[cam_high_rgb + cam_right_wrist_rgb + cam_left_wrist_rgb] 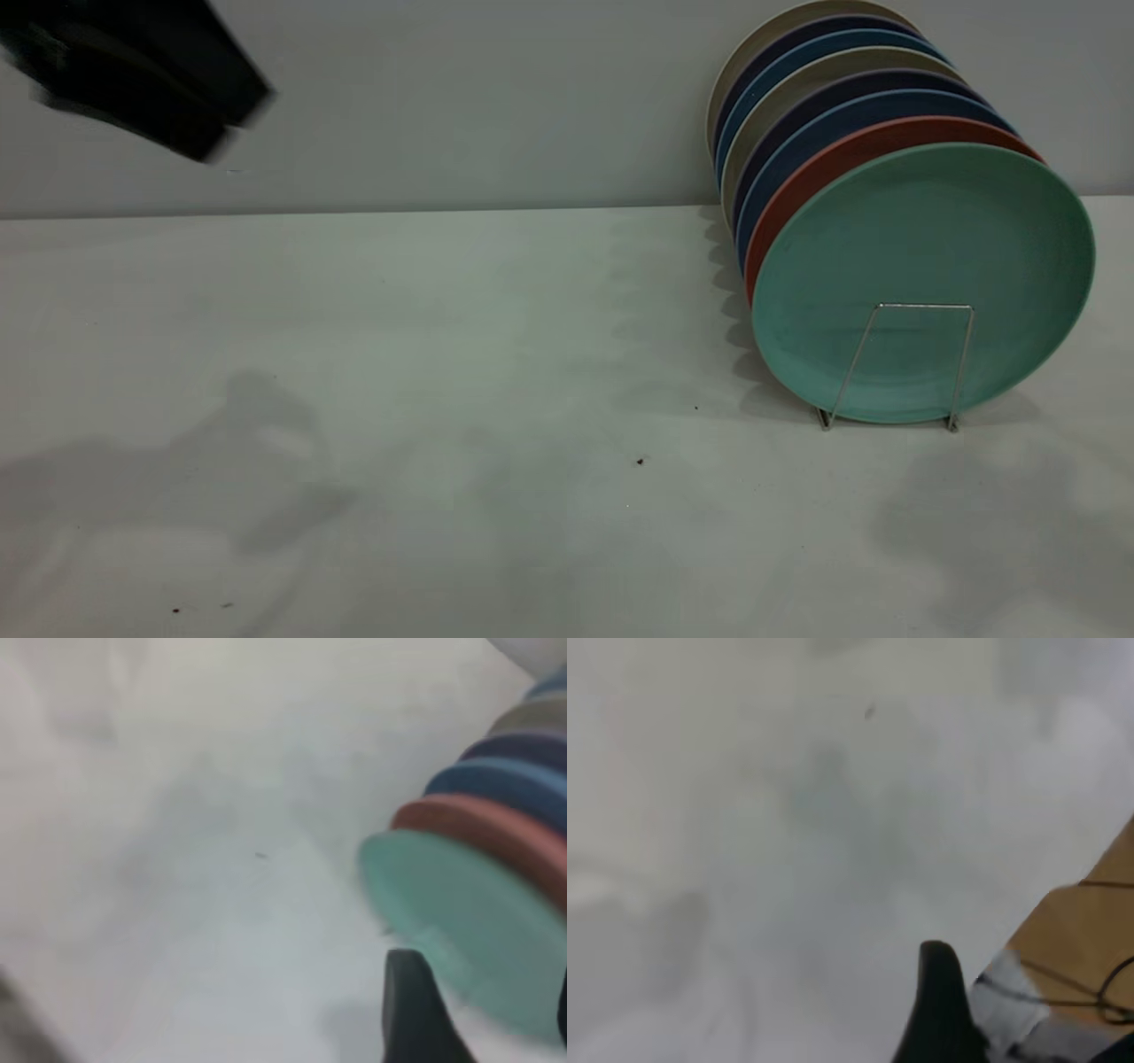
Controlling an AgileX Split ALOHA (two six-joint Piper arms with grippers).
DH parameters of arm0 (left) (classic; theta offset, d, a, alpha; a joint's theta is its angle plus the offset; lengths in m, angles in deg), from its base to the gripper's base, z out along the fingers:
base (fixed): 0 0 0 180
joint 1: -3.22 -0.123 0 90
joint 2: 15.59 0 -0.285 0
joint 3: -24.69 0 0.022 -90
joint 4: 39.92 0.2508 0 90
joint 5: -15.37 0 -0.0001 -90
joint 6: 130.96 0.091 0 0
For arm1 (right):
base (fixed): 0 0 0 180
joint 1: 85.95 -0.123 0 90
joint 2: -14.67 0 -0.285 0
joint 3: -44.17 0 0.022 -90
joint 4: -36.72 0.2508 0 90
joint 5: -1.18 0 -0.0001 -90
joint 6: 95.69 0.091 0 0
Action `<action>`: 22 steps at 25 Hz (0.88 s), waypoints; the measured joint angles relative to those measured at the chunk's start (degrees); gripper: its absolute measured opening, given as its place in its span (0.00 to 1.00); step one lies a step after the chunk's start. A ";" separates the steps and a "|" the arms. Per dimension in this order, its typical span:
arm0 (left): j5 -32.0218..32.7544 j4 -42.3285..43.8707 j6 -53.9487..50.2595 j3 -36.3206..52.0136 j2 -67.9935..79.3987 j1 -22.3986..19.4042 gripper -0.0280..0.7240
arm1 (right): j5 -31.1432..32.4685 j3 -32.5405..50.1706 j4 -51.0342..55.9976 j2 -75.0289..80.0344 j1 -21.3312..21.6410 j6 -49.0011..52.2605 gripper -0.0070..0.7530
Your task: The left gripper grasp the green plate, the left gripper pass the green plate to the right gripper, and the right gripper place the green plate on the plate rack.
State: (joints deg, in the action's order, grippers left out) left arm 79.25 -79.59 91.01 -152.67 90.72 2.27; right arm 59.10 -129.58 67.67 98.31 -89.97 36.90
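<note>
The green plate [921, 257] stands upright at the front of the plate rack [921, 306], behind a silver wire loop, at the table's right. Nothing holds it. My left gripper [204, 124] is a blurred black shape high at the far left, well away from the plate; its wrist view shows mostly bare table. My right gripper [487, 1010] is out of the exterior view. In its wrist view it is open and empty, close by the green plate [469, 921], not touching it.
Behind the green plate a salmon-pink plate [842, 155] and several blue and beige plates [824, 80] fill the rack. The white table [443, 354] meets a grey wall at the back. A wooden surface with cables [1099, 912] lies beyond the table's edge.
</note>
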 joint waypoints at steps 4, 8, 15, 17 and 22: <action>2.12 8.85 -10.41 0.00 -10.68 0.00 0.81 | 11.11 0.00 -5.34 -6.39 0.00 11.17 0.54; 2.91 15.29 -17.25 0.00 -20.82 0.00 0.81 | 12.66 2.16 -11.03 -10.73 0.00 21.34 0.54; 2.97 26.48 -30.16 0.77 -35.26 0.00 0.81 | 12.96 18.79 -21.73 -22.08 0.00 34.01 0.54; 2.97 28.29 -32.64 2.44 -38.96 0.00 0.81 | 12.96 24.64 -24.00 -25.76 0.00 36.21 0.54; 2.97 30.88 -34.22 12.54 -46.22 0.00 0.81 | 10.07 37.51 -27.14 -36.74 0.00 38.37 0.54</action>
State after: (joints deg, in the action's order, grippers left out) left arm 82.23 -48.72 56.78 -140.14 44.50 2.27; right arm 69.17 -92.07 40.53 61.57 -89.97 75.27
